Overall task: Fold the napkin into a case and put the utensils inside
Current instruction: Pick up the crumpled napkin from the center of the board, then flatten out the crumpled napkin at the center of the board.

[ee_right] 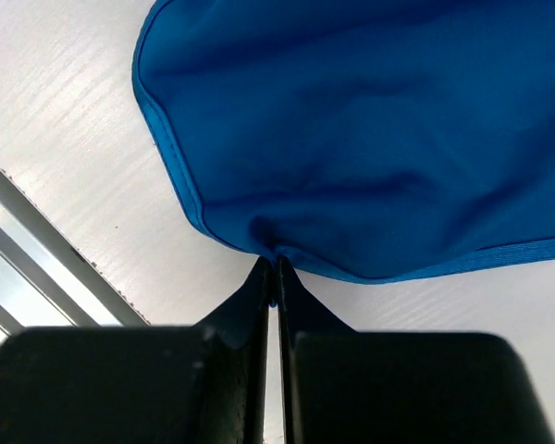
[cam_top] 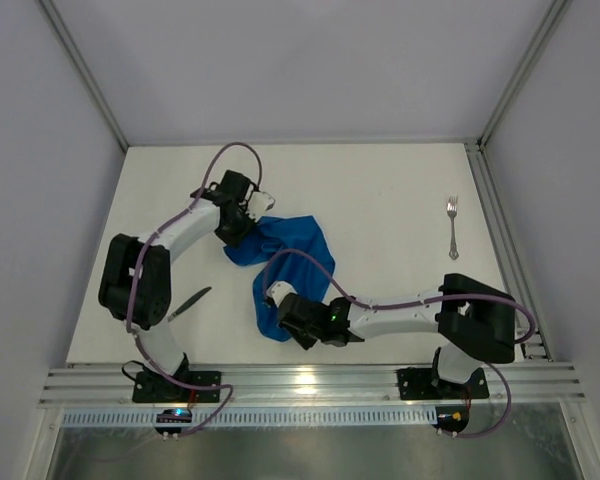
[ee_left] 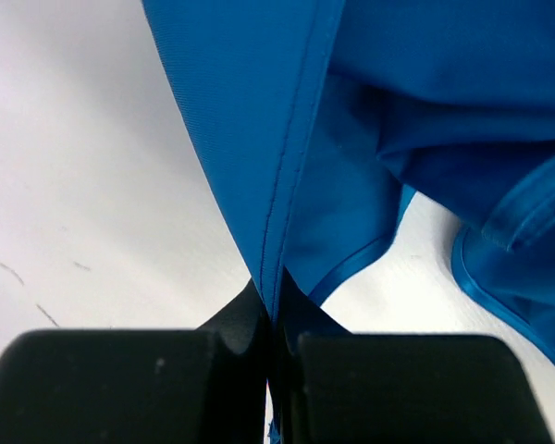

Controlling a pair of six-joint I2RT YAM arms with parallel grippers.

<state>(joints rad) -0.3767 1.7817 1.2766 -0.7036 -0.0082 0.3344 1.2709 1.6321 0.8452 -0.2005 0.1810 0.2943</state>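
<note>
The bright blue napkin (cam_top: pixel 292 262) lies rumpled in the middle of the white table. My left gripper (cam_top: pixel 250 228) is shut on its far left hemmed edge; in the left wrist view the napkin (ee_left: pixel 287 166) rises tented from the left gripper (ee_left: pixel 276 301). My right gripper (cam_top: pixel 280 318) is shut on the near edge, where the napkin (ee_right: pixel 370 139) puckers at the right gripper (ee_right: pixel 276 268). A silver fork (cam_top: pixel 453 225) lies at the far right. A dark grey knife-like piece (cam_top: pixel 188 303) lies near the left arm. No folded case shows.
A raised metal rail (cam_top: pixel 310 383) runs along the table's near edge, close to my right gripper, and shows again as the rail (ee_right: pixel 37 268) in the right wrist view. Another rail (cam_top: pixel 505 250) borders the right side beyond the fork. White walls enclose the table.
</note>
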